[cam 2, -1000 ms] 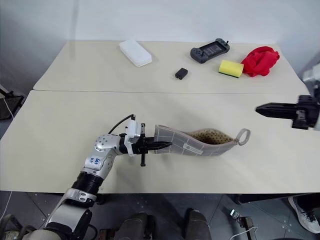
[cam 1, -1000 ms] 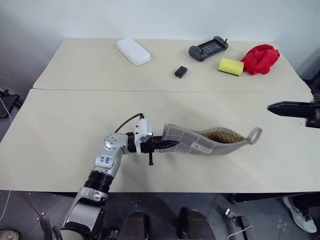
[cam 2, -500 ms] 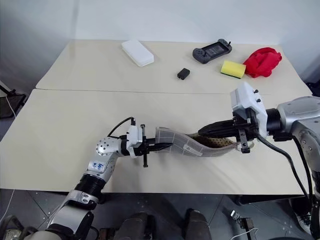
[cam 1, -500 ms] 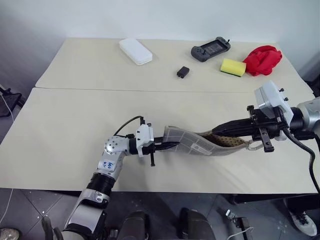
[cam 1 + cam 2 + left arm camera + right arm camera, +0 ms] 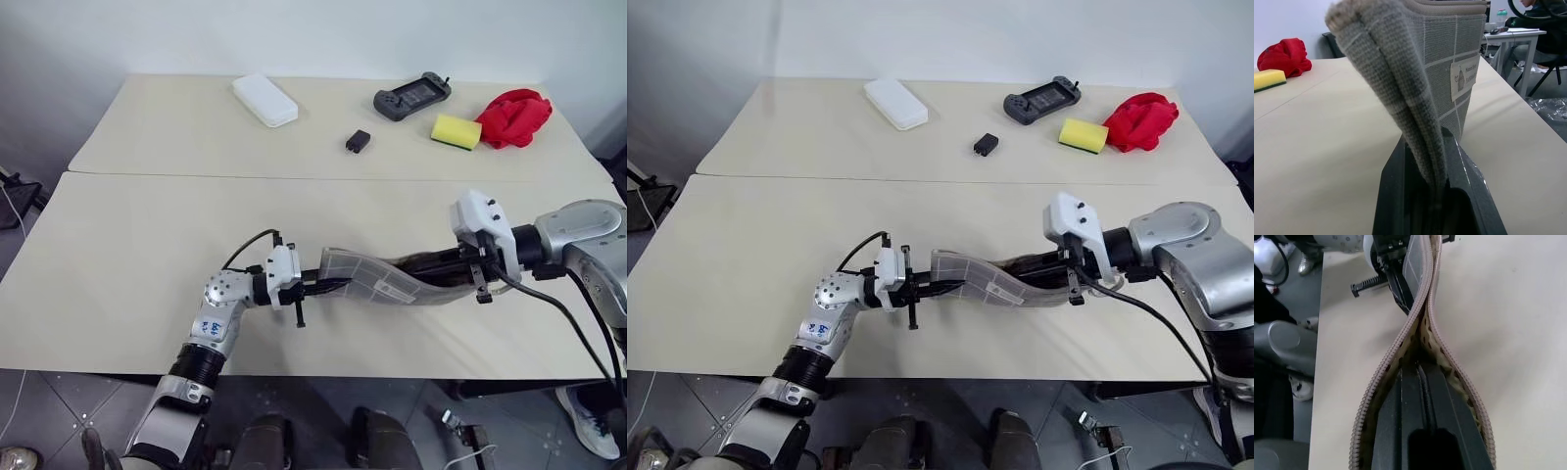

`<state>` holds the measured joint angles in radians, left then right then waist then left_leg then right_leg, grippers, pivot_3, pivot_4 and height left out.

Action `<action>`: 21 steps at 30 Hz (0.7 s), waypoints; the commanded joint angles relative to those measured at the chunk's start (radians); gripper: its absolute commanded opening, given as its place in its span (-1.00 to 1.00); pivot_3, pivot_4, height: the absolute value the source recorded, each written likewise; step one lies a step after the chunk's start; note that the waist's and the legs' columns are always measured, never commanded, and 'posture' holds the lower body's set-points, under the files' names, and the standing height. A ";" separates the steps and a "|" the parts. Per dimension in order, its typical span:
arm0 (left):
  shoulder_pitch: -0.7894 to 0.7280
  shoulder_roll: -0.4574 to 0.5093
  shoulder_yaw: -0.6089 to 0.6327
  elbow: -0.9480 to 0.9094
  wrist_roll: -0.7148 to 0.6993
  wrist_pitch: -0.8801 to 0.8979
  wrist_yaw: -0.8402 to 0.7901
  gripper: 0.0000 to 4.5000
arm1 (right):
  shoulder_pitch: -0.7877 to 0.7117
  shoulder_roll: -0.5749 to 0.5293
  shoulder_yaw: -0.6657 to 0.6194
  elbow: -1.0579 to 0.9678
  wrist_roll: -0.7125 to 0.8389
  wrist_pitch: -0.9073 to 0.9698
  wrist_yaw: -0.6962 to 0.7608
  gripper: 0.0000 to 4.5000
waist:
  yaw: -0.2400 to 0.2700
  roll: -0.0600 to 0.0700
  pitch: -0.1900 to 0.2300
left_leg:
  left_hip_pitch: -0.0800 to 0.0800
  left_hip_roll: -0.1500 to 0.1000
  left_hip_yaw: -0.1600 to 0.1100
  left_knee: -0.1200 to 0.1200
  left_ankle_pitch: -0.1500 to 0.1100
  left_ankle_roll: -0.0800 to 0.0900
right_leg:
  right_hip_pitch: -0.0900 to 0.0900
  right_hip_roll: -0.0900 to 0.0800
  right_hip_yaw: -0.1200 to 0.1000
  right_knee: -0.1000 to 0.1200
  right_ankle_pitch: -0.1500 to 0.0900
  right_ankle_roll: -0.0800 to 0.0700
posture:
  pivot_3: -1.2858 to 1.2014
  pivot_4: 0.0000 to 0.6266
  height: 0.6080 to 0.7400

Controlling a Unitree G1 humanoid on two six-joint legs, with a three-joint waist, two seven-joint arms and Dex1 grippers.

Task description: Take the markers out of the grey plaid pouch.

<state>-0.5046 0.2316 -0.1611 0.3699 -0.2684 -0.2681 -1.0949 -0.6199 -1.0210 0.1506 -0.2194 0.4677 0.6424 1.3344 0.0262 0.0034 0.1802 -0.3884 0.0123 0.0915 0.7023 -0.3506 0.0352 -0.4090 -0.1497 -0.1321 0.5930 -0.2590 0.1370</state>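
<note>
The flat grey plaid fabric pouch (image 5: 377, 279) is pinched at one end by the left gripper (image 5: 315, 285). The right gripper (image 5: 1024, 265), fingers pressed together, is buried in its mouth. With no marker seen, the lining could be snagged and the pouch dragged free.

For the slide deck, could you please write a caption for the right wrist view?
Right gripper, shut, reaches inside the open grey plaid pouch while the left gripper pinches its far end.

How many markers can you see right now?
0. None show on the table. The right hand has its shut fingers pushed inside the open grey plaid pouch, which the left hand pinches by its end, so markers may be hidden inside.
</note>
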 commanded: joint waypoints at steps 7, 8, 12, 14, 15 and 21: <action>0.016 0.003 -0.012 -0.040 0.015 -0.001 0.023 -1.00 | -0.028 -0.017 0.075 -0.015 -0.172 -0.078 -0.024 -0.99 | -0.001 0.000 0.000 | 0.000 0.000 0.000 0.001 0.000 0.000 | 0.000 0.000 0.000 0.000 0.000 0.000 | 0.03 -0.52 1.00; 0.014 -0.002 -0.011 -0.042 0.015 0.000 0.030 -1.00 | -0.034 -0.004 0.068 -0.037 -0.152 -0.023 -0.041 -0.99 | 0.000 0.000 0.000 | 0.000 0.000 0.000 0.001 0.000 0.000 | 0.000 0.000 0.000 0.000 0.000 0.000 | 0.03 -0.52 1.00; 0.016 -0.009 -0.016 -0.056 0.012 -0.002 0.038 -1.00 | 0.001 -0.064 0.083 -0.093 -0.165 -0.029 0.019 -0.73 | 0.003 0.000 0.000 | 0.000 0.000 -0.001 0.001 0.000 0.000 | 0.000 0.000 0.000 0.000 0.000 0.000 | 0.03 -0.52 1.00; 0.018 -0.008 -0.017 -0.060 0.011 -0.002 0.040 -1.00 | 0.008 -0.056 0.077 -0.093 -0.190 -0.052 -0.006 -0.43 | 0.001 0.000 0.000 | -0.001 0.000 0.000 0.001 0.000 0.000 | 0.000 0.000 0.000 0.000 0.000 0.000 | 0.03 -0.52 1.00; 0.019 -0.008 -0.017 -0.061 0.010 -0.002 0.040 -1.00 | 0.010 -0.055 0.073 -0.098 -0.187 -0.045 -0.010 -0.29 | 0.000 0.000 0.000 | 0.000 0.000 0.000 0.001 0.000 0.000 | 0.001 0.000 0.000 -0.001 0.000 0.000 | 0.03 -0.52 1.00; 0.029 -0.006 -0.020 -0.079 0.003 0.009 0.038 -1.00 | 0.015 -0.048 0.065 -0.140 -0.176 -0.014 -0.027 0.58 | -0.002 0.000 0.000 | 0.000 0.000 0.000 0.001 0.000 0.000 | 0.000 0.000 0.001 0.000 0.001 0.000 | 0.03 -0.52 1.00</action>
<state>-0.4861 0.2235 -0.1906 0.3230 -0.2574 -0.2614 -1.0629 -0.6069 -1.0668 0.2355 -0.3356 0.2941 0.6162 1.3152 0.0239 0.0031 0.1800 -0.3882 0.0127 0.0911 0.7034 -0.3508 0.0356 -0.4087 -0.1497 -0.1314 0.5927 -0.2583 0.1372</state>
